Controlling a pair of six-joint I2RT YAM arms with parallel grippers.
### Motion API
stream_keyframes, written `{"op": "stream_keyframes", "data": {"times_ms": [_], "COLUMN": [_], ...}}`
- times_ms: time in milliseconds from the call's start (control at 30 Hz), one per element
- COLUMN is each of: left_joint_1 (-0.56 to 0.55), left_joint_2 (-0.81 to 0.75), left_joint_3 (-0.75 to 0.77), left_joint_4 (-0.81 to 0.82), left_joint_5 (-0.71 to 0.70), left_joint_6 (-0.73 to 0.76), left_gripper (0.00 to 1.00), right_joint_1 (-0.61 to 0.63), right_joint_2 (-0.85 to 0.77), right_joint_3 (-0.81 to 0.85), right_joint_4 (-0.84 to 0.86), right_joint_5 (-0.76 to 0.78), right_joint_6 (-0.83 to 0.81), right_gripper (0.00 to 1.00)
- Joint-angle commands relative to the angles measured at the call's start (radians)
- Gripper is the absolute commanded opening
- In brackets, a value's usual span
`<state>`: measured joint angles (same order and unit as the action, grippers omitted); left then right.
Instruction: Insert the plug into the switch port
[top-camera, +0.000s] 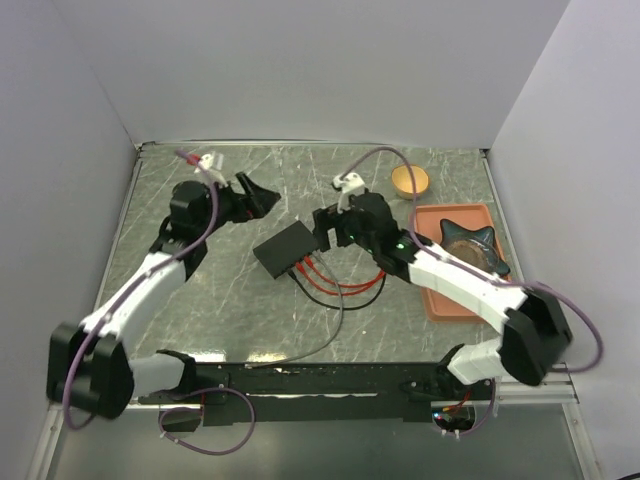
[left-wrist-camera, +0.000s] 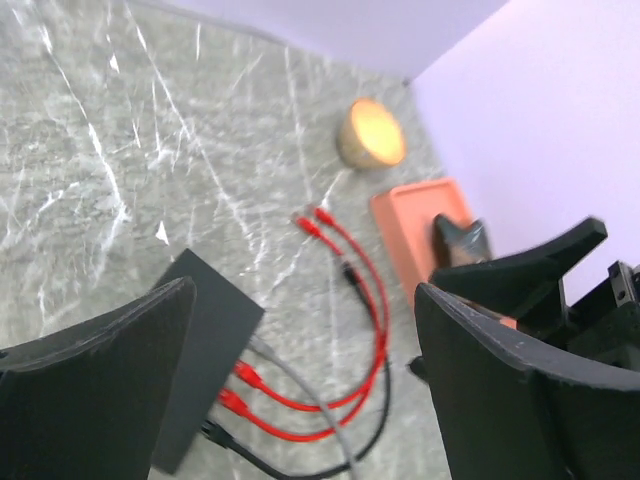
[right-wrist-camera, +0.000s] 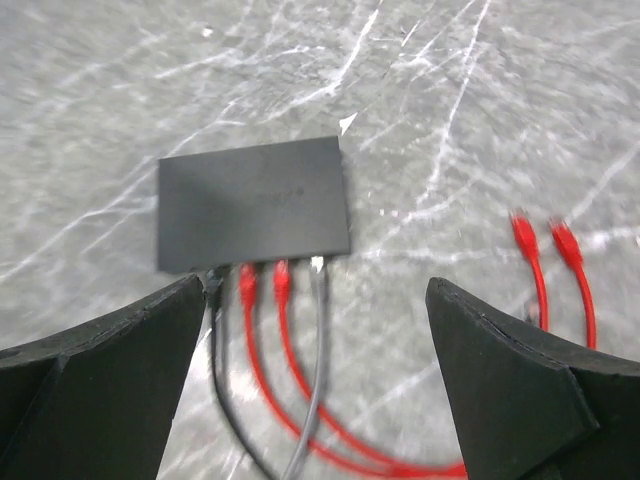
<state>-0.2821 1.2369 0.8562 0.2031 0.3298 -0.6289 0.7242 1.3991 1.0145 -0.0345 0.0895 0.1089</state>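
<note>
The black switch box lies flat mid-table. Along its near edge sits a row of cables: a black plug, two red plugs, and a grey cable whose pale plug sits in a switch port at the row's right end. My right gripper hovers open just in front of that row, its jaws wide either side of the cables and touching nothing. My left gripper is open too, raised above the box's left end. In the top view the left gripper and right gripper flank the box.
The red cables loop across the table and their loose ends lie to the right. The grey cable trails toward the near edge. An orange tray with a dark object is at the right, and a tan round bowl behind it.
</note>
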Motion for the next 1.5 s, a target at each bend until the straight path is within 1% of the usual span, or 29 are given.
{"op": "stream_keyframes", "data": {"times_ms": [0, 67, 100, 167, 200, 233, 267, 367, 500, 567, 700, 900, 933, 1033, 1100, 1267, 1400, 1467], "left_joint_1": [-0.002, -0.003, -0.003, -0.005, -0.005, -0.005, -0.006, -0.005, -0.005, -0.005, -0.005, -0.005, -0.005, -0.005, -0.005, -0.005, -0.005, -0.005], "left_joint_2": [-0.179, -0.244, -0.304, -0.364, -0.414, -0.439, -0.459, -0.528, -0.582, -0.58, -0.522, -0.424, -0.413, -0.372, -0.36, -0.382, -0.433, -0.448], "left_joint_3": [-0.08, -0.132, -0.152, -0.215, -0.236, -0.25, -0.272, -0.31, -0.336, -0.344, -0.339, -0.316, -0.318, -0.316, -0.31, -0.293, -0.293, -0.309], "left_joint_4": [-0.017, -0.047, -0.063, -0.091, -0.093, -0.105, -0.126, -0.137, -0.1, -0.094, -0.077, -0.058, -0.032, -0.019, -0.021, -0.065, -0.096, -0.088], "left_joint_5": [-0.086, -0.116, -0.133, -0.181, -0.201, -0.213, -0.257, -0.297, -0.276, -0.275, -0.258, -0.19, -0.155, -0.14, -0.141, -0.187, -0.256, -0.282], "left_joint_6": [-0.141, -0.172, -0.208, -0.222, -0.219, -0.219, -0.221, -0.244, -0.23, -0.227, -0.21, -0.174, -0.167, -0.166, -0.154, -0.112, -0.083, -0.063], "left_gripper": [0.96, 0.96, 0.96, 0.96, 0.96, 0.96, 0.96, 0.96, 0.96, 0.96, 0.96, 0.96, 0.96, 0.96, 0.96, 0.96, 0.96, 0.96], "right_joint_1": [0.006, 0.006, 0.006, 0.007, 0.006, 0.006, 0.006, 0.007, 0.006, 0.007, 0.006, 0.006, 0.007, 0.007, 0.006, 0.007, 0.007, 0.007], "right_joint_2": [-0.22, -0.296, -0.364, -0.449, -0.471, -0.489, -0.52, -0.566, -0.592, -0.595, -0.592, -0.571, -0.568, -0.555, -0.542, -0.52, -0.519, -0.512], "right_joint_3": [-0.1, -0.161, -0.175, -0.212, -0.221, -0.232, -0.249, -0.283, -0.292, -0.295, -0.31, -0.306, -0.301, -0.278, -0.263, -0.249, -0.278, -0.303], "right_joint_4": [-0.018, -0.019, -0.024, -0.057, -0.07, -0.083, -0.106, -0.126, -0.162, -0.169, -0.156, -0.153, -0.153, -0.148, -0.16, -0.153, -0.076, -0.018], "right_joint_5": [0.006, -0.007, -0.019, -0.007, -0.004, 0.003, 0.012, 0.027, 0.035, 0.036, 0.024, 0.015, 0.006, 0.021, 0.039, 0.167, 0.185, 0.165], "right_joint_6": [0.087, 0.11, 0.115, 0.127, 0.133, 0.136, 0.143, 0.156, 0.166, 0.173, 0.19, 0.204, 0.187, 0.172, 0.166, 0.167, 0.075, 0.016], "right_gripper": [0.99, 0.99, 0.99, 0.99, 0.99, 0.99, 0.99, 0.99, 0.99, 0.99, 0.99, 0.99, 0.99, 0.99, 0.99, 0.99, 0.99, 0.99]}}
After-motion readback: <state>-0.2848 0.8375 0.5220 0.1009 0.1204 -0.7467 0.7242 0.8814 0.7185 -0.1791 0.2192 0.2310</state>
